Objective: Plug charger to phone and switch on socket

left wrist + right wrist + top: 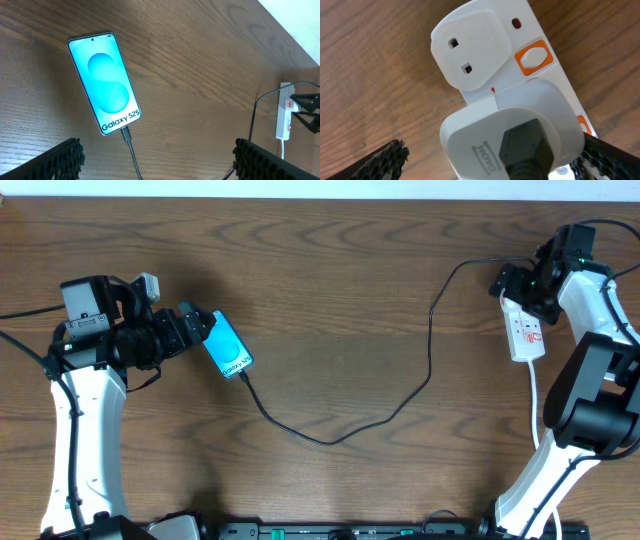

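The phone (229,347) (104,82) lies flat on the wood table with its cyan screen up, reading "Galaxy S25". The charger cable (330,440) is plugged by its small tip (126,135) into the phone's bottom edge. It loops across the table to a white adapter (512,137) seated in the white socket strip (526,332) (485,50). My left gripper (198,327) (160,167) stands open just left of the phone, nothing between its fingers (55,160). My right gripper (522,288) (495,167) hangs open over the socket's far end, straddling the adapter.
An orange-framed rocker switch (533,57) sits beside the socket's free outlet; a second one (584,125) shows partly by the adapter. The socket's thick white cord (534,395) runs toward the front along the right arm. Both arm bases stand at the table's front edge.
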Tool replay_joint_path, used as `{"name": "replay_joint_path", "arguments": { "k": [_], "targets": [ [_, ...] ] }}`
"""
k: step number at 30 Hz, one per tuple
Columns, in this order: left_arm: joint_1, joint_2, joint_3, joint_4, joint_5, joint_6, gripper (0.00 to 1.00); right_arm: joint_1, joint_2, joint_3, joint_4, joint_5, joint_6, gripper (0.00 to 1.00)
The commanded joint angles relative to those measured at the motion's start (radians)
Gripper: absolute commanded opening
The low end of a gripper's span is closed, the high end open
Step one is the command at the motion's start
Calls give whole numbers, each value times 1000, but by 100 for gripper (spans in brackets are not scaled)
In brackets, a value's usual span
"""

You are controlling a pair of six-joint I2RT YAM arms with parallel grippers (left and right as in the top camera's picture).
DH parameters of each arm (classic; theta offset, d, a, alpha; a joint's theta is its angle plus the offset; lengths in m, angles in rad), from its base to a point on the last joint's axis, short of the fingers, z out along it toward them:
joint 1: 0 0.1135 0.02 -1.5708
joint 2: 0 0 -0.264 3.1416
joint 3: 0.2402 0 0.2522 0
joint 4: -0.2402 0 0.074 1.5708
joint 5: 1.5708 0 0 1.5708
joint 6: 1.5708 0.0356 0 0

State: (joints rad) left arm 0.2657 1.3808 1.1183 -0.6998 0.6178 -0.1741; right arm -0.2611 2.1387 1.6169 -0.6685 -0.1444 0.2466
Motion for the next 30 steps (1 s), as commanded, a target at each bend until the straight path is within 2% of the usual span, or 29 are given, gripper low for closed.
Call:
{"name": "replay_joint_path", "arguments": {
  "k": [1,13,19,30],
  "targets": [
    [4,3,-8,-4,-13,24,95,69,40,-52,43,-185,1,99],
    [4,3,-8,-4,-13,24,95,77,40,-92,78,-212,10,99],
    [4,3,-8,-4,-13,24,95,69,26,-74,63,-163,6,99],
    [4,3,-8,9,-13,24,95,51,-168,-35,-57,-7,-28,99]
  ]
}}
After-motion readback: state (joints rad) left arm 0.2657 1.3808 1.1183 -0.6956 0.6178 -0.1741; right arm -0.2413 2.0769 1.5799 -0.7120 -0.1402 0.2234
